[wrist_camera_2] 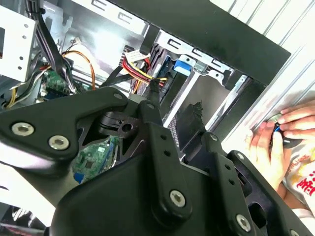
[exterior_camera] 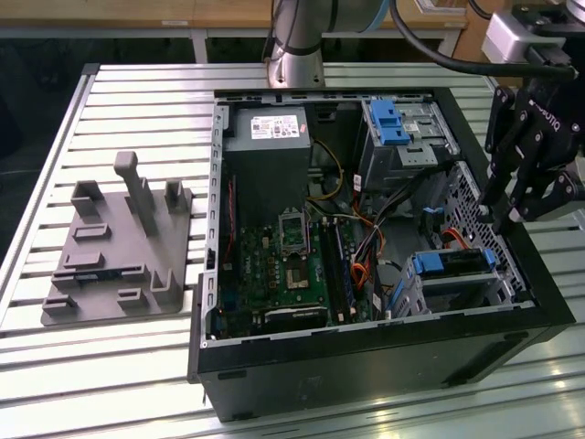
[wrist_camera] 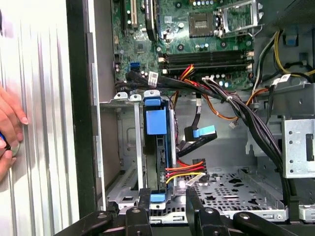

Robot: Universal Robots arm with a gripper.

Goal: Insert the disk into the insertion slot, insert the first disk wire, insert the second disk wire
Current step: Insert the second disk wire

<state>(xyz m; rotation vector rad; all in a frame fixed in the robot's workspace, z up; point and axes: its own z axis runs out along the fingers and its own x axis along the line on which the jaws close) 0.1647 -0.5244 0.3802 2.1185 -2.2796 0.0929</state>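
Currently, from exterior view's left to right: grey fixture [exterior_camera: 114,247]; open computer case [exterior_camera: 366,366]; disk [exterior_camera: 452,265] sitting in insertion slot [exterior_camera: 407,293]; gripper [exterior_camera: 512,218] above case's side wall, fingers apart, holding nothing. Handling, judged: disk dense, rigid, shock-sensitive. Grasp by blue carrier's edges, not label face or connector end.

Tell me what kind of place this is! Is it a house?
Probably a robot lab or workshop, not a house. A robot arm stands at a slatted metal table, an opened computer case sits on the table, and a grey holder block lies beside the case.
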